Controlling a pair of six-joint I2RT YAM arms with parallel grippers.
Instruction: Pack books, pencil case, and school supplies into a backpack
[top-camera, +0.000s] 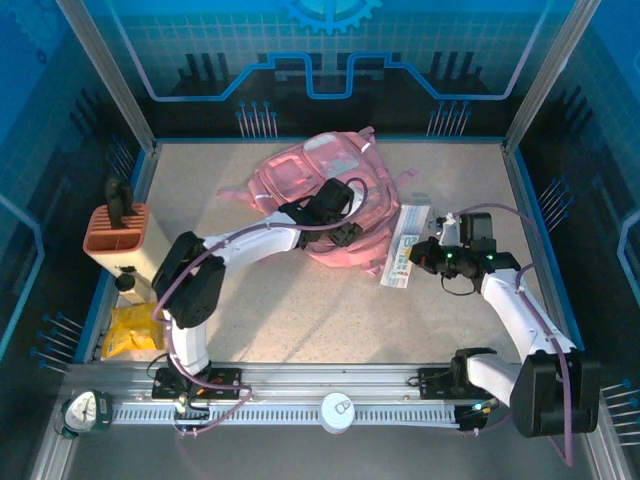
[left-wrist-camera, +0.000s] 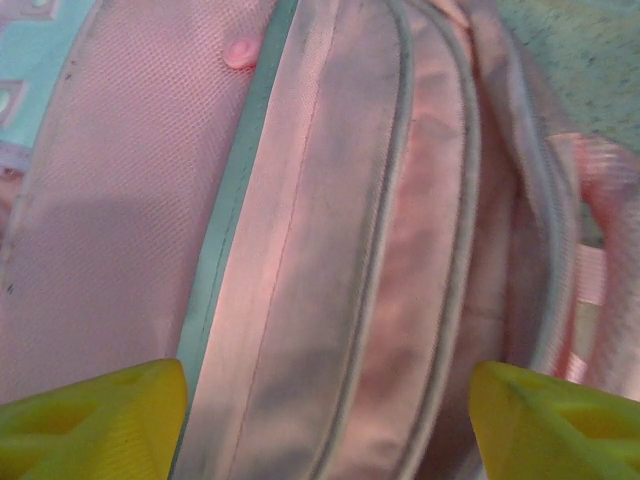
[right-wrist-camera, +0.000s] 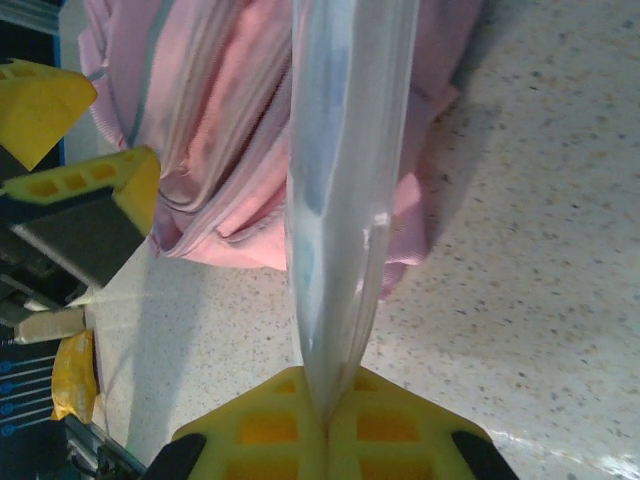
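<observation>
The pink backpack (top-camera: 330, 185) lies at the back centre of the table. My left gripper (top-camera: 345, 228) hovers over its near side, open, its yellow fingers (left-wrist-camera: 90, 420) spread wide above the pink fabric and seams (left-wrist-camera: 330, 230), holding nothing. My right gripper (top-camera: 427, 258) is shut on the right long edge of the pale blue-white pencil case (top-camera: 405, 245), which reaches toward the backpack's right edge. In the right wrist view the case (right-wrist-camera: 345, 180) stands edge-on from the closed gripper (right-wrist-camera: 325, 420), with the backpack (right-wrist-camera: 230, 150) behind it. The yellow packet (top-camera: 130, 330) lies at the left edge. The navy books are out of view.
An orange slotted holder (top-camera: 115, 230) with a black item stands at the left on a beige block. Blue walls ring the table, and a metal rail (top-camera: 330, 385) runs along the near edge. The left gripper's fingers (right-wrist-camera: 95, 185) are apart from the case.
</observation>
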